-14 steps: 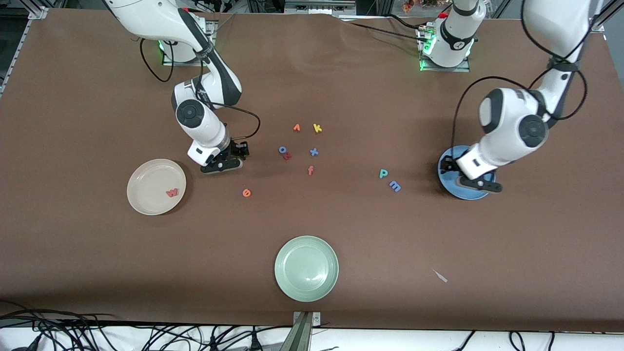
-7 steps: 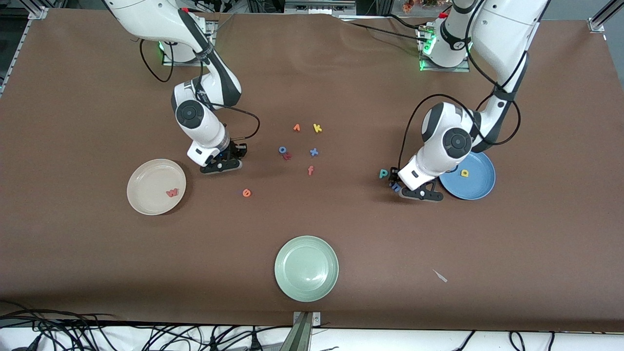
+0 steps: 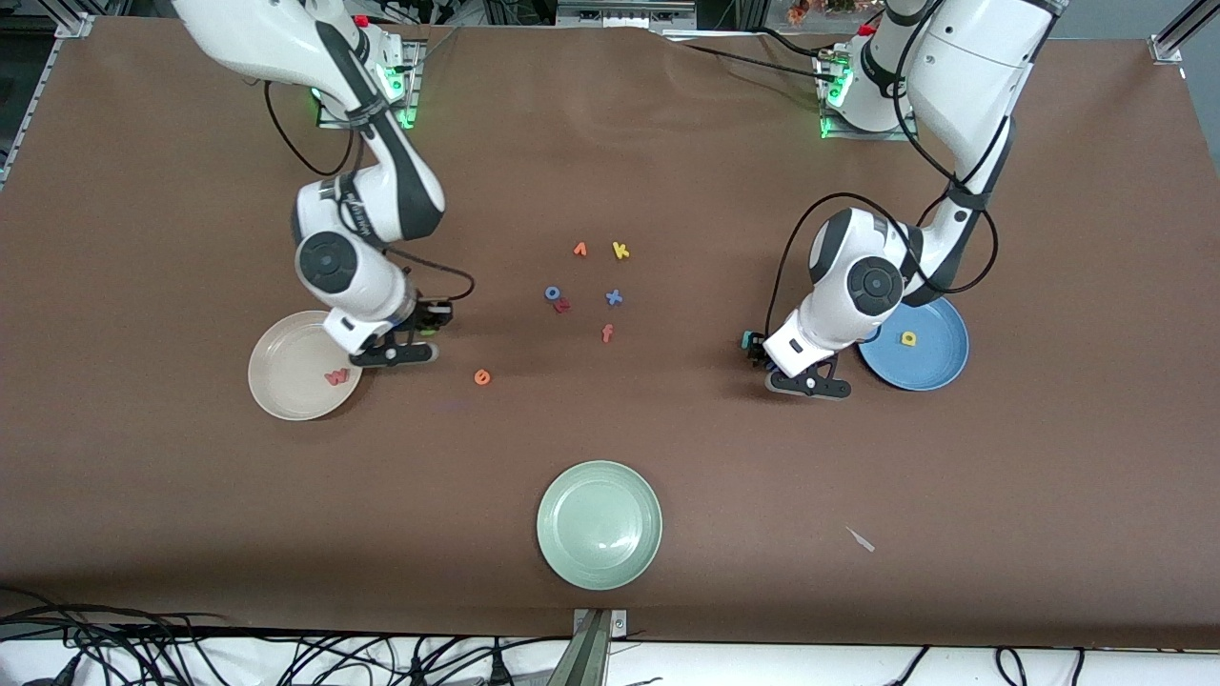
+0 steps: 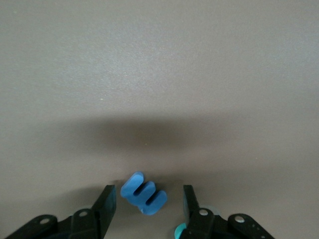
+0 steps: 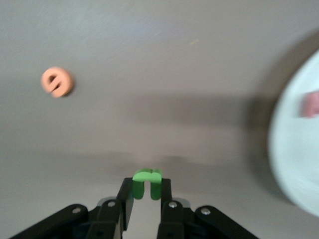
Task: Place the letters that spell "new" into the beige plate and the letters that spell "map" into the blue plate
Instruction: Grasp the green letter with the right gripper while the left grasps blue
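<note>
Pinching green n (image 5: 147,182), right pincer (image 5: 146,195)

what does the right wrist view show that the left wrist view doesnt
Only the right wrist view shows the right gripper shut on the green n, the orange e lying on the table, and the beige plate with the salmon-red w in it.

Only the left wrist view shows the left gripper, fingers open around the blue m, with the teal p peeking beside one finger.

Both show the brown table.
</note>
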Tool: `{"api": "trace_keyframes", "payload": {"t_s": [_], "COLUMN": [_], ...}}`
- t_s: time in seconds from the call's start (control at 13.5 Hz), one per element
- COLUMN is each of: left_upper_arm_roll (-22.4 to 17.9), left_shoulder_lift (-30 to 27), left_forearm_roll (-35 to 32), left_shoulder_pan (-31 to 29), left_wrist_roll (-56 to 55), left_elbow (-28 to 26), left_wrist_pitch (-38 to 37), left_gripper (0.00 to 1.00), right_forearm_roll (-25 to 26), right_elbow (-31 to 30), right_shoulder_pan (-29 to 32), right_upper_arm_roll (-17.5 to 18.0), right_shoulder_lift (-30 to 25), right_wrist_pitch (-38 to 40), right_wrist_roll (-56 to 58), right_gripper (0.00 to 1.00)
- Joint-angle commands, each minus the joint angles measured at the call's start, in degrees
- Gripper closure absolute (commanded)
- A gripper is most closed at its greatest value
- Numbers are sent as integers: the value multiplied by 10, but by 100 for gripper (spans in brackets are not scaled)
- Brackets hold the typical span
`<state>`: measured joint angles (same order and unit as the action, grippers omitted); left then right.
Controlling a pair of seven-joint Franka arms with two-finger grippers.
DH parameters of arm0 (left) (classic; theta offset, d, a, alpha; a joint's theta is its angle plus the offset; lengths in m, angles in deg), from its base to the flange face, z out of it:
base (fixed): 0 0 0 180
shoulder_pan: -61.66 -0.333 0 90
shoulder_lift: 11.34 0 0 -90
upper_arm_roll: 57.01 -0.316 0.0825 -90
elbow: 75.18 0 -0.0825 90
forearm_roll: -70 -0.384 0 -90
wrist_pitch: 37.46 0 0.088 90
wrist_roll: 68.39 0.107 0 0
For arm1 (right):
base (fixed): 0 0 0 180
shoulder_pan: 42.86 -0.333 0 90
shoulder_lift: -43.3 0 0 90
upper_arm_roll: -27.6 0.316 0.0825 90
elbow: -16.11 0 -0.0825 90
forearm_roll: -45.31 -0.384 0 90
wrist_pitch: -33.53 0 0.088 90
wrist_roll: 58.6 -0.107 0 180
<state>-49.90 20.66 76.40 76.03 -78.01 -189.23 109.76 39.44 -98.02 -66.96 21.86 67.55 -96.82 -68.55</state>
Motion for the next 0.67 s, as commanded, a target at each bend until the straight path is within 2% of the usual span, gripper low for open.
{"api": "trace_keyframes", "payload": {"t_s": [0.0,0.22,0.59], "left_upper_arm_roll": [-6,-8,-17], "left_shoulder_lift": [12,12,9], "left_forearm_roll": [7,5,3], "left_shoulder_pan": [12,11,9], "left_wrist_roll": [-1,-1,7], "left_elbow": [12,9,5], "left_wrist_pitch": [8,8,7], "left_gripper": [37,37,35], "right_forearm_roll": [7,17,49], "right_elbow": [21,31,67], "right_shoulder_pan": [12,30,70], "right_upper_arm_roll": [-31,-48,-50], "right_shoulder_lift": [7,19,51], "right_wrist_pitch": [26,25,25], "right_wrist_roll": [46,77,92], "right_gripper": [88,86,79]}}
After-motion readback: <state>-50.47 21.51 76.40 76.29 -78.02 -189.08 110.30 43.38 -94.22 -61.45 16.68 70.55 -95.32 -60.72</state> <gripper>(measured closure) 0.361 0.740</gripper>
